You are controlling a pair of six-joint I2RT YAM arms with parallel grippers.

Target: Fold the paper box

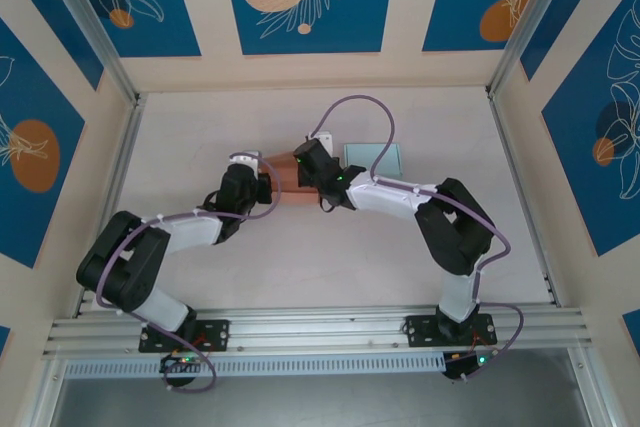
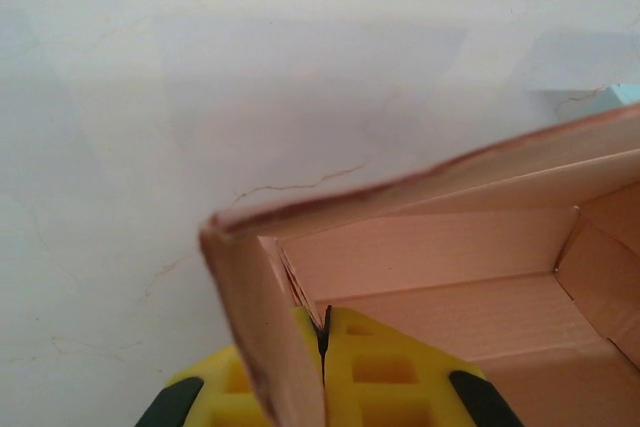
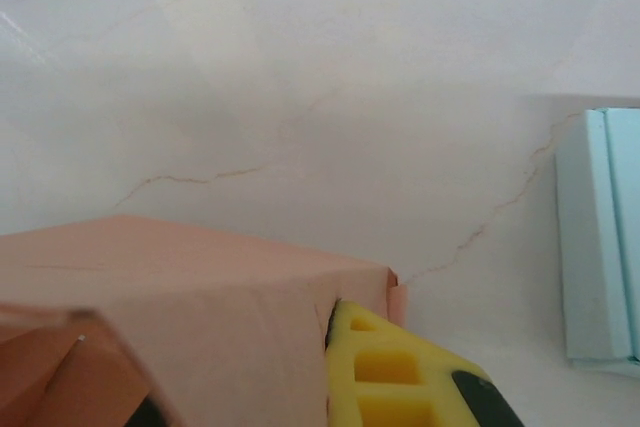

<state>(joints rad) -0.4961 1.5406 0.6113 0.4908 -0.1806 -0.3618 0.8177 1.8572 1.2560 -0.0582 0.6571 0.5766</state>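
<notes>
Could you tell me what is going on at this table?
A two-armed robot is holding a pinkish-brown cardboard box in the middle of the white table. The left gripper is shut on one upright wall, the right gripper on a wall at the other end. The box's walls are up and its top is open. A pale blue flat object lies beside it, untouched.

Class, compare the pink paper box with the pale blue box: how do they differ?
The paper box is salmon pink; the blue box is pale blue. The paper box is pinched by the left gripper and right gripper; the blue box lies free. Both are straight-edged.
</notes>
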